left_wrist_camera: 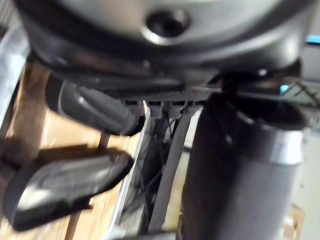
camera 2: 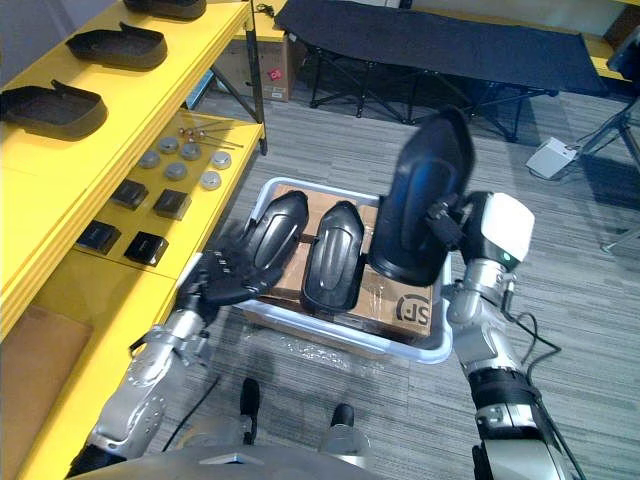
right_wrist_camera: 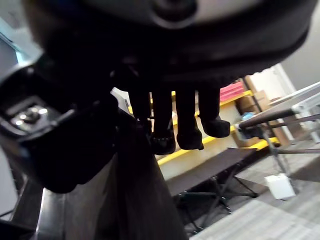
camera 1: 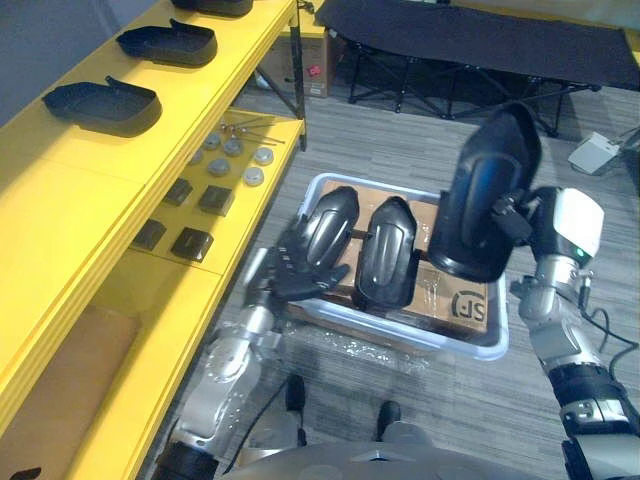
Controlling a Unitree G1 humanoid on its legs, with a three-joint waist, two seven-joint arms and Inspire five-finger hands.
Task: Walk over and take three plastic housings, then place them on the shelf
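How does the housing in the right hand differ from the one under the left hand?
The lifted housing stands nearly upright above the bin, gripped by the right hand; the bin housing lies flat on cardboard, the left hand spread over its near end. Both are black, glossy and alike in shape.

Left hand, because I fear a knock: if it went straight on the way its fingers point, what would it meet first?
Most likely the leftmost plastic housing in the bin; the left hand looks close to its near end, though depth is unclear.
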